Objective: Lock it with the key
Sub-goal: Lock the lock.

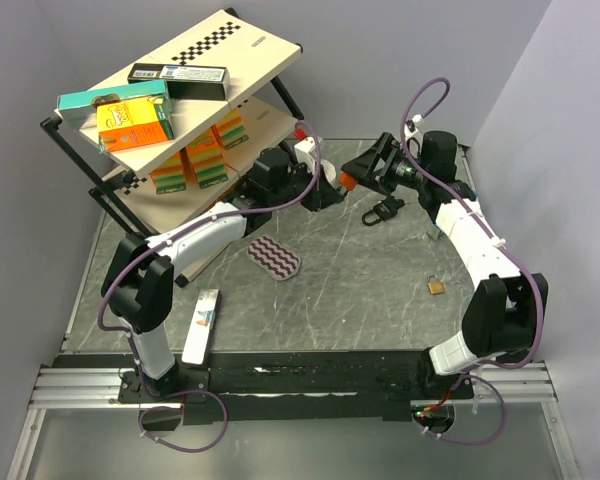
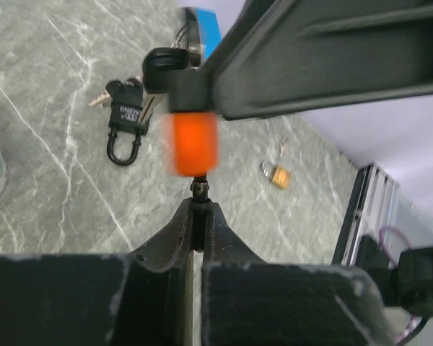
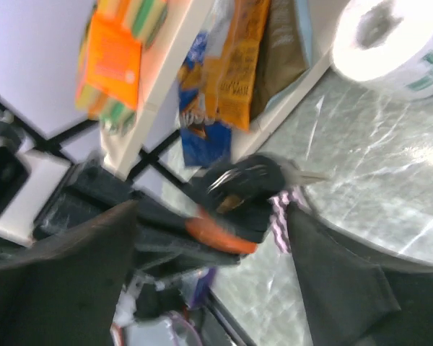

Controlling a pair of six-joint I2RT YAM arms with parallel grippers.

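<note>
My left gripper point(image 1: 332, 186) point(image 2: 197, 198) is shut on the thin shackle of a small orange padlock point(image 2: 195, 143), held above the table; the padlock also shows in the top view point(image 1: 347, 182). A black key head point(image 2: 162, 65) point(image 3: 245, 180) with a key ring sits at the padlock's far end. My right gripper point(image 1: 362, 170) point(image 3: 209, 216) is open, with its jaws wide on either side of the key head and one finger against it. The right wrist view is blurred.
A black padlock with keys point(image 1: 380, 212) point(image 2: 125, 115) and a small brass padlock point(image 1: 436, 286) point(image 2: 278, 175) lie on the marble table. A shelf rack point(image 1: 180, 100) with boxes stands back left. A striped pouch point(image 1: 275, 258), a white box point(image 1: 202, 325) and a paper roll point(image 3: 390, 43) are nearby.
</note>
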